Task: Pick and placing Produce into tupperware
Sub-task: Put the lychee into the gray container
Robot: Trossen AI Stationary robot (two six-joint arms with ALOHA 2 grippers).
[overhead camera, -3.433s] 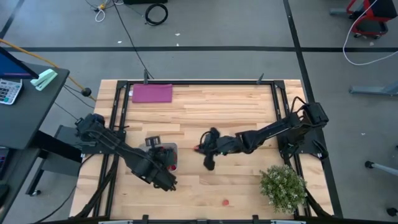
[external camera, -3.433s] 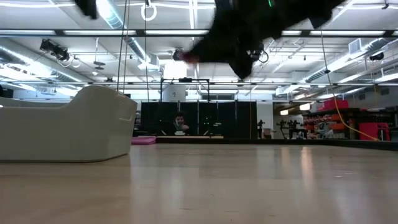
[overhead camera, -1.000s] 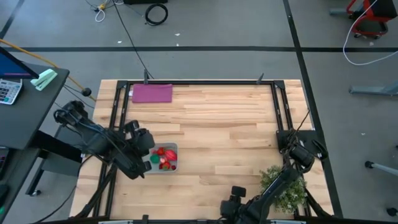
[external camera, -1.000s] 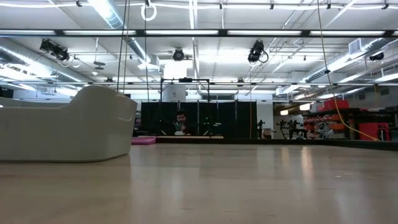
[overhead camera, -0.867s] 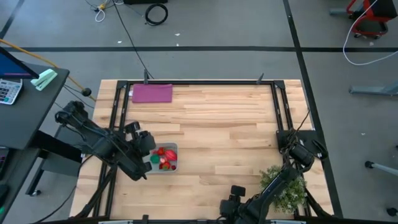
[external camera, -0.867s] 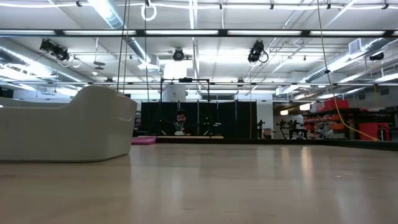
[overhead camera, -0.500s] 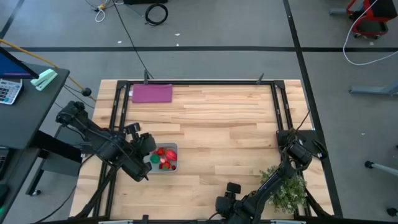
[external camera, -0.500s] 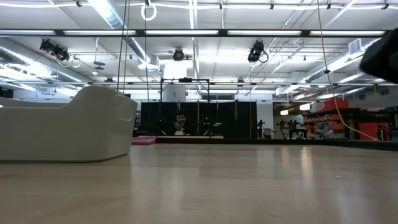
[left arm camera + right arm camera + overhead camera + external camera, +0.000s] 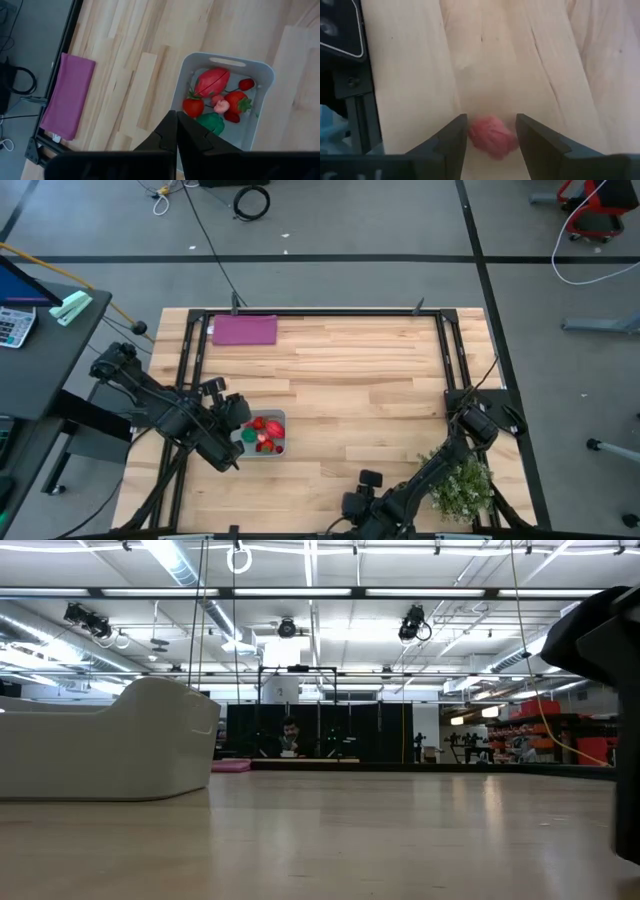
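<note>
The tupperware [image 9: 283,420] stands at the table's near left with several red and pink pieces of produce [image 9: 216,90] and one green piece lying in it; in the low view its wall [image 9: 110,745] shows at the left. My left gripper [image 9: 176,131] is shut and hangs above the container's left rim. Near the table's front edge my right gripper [image 9: 360,505] points down, open. A small pink-red piece of produce [image 9: 491,136] lies on the wood between its fingers. My right gripper comes at the pink-red piece from above, one finger [image 9: 455,137] on either side of it. The piece rests on the table. Whether the fingers touch it, I cannot tell.
A flat purple mat [image 9: 244,330] lies at the far left corner. A bushy pale-green plant [image 9: 462,480] stands at the near right, beside my right arm. The table's black frame [image 9: 350,85] runs close to my right gripper. Bare wood spans the middle.
My right gripper has gone toward the table's near edge, and its arm has come into the low view from the right.
</note>
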